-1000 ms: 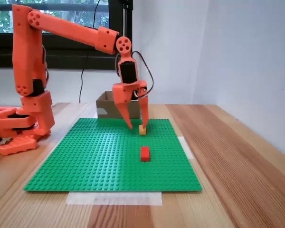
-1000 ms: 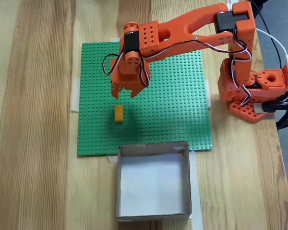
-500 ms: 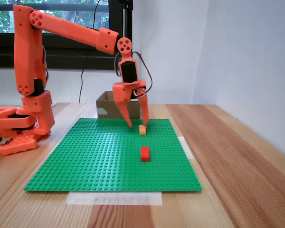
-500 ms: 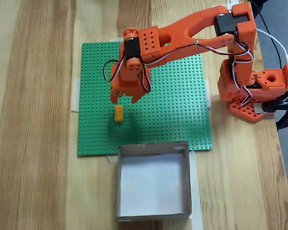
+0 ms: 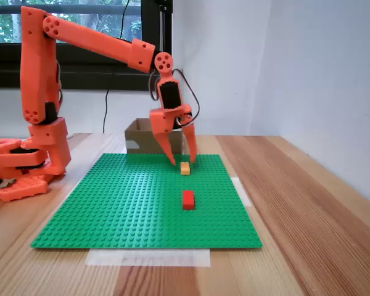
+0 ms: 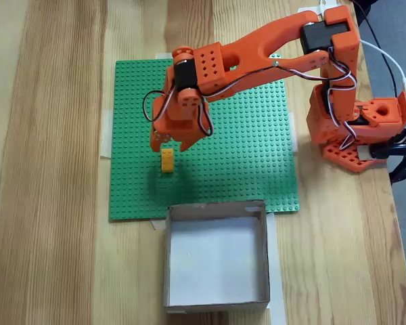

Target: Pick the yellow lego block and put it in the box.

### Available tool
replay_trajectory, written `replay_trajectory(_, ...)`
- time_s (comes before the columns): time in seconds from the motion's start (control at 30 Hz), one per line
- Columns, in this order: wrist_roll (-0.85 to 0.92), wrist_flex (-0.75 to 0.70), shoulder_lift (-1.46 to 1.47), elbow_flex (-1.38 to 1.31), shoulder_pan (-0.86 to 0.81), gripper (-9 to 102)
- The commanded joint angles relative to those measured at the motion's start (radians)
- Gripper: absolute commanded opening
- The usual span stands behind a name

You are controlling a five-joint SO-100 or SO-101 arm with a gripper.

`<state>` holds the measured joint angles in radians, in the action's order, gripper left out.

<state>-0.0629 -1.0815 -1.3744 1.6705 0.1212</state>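
The gripper (image 6: pixel 168 145) is being carried closer toward the box (image 6: pixel 216 261) side than a second ago, jaws held apart. The yellow lego block (image 6: pixel 168 160) is lying just beyond the fingertips on the green baseplate (image 6: pixel 257 149), its long axis pointing boxward.

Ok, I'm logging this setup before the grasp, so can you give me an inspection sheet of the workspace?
Surface: wooden table with a taped-down green baseplate.
Job's things: yellow lego block lying on the baseplate; box open, beside the baseplate.
Clutter: red brick on the baseplate.
Grippers: gripper open, fingertips just above the yellow block.
Cables: wires along the arm; black cable at the base.
Surroundings: window, white wall.
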Motion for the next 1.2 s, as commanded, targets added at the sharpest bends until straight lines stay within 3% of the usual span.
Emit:
replay_trajectory(0.0, -0.002, 0.003, 0.015, -0.049, 0.006, 18)
replay_trajectory(1.17, 0.009, 0.006, 0.163, -0.158, 0.011, 17)
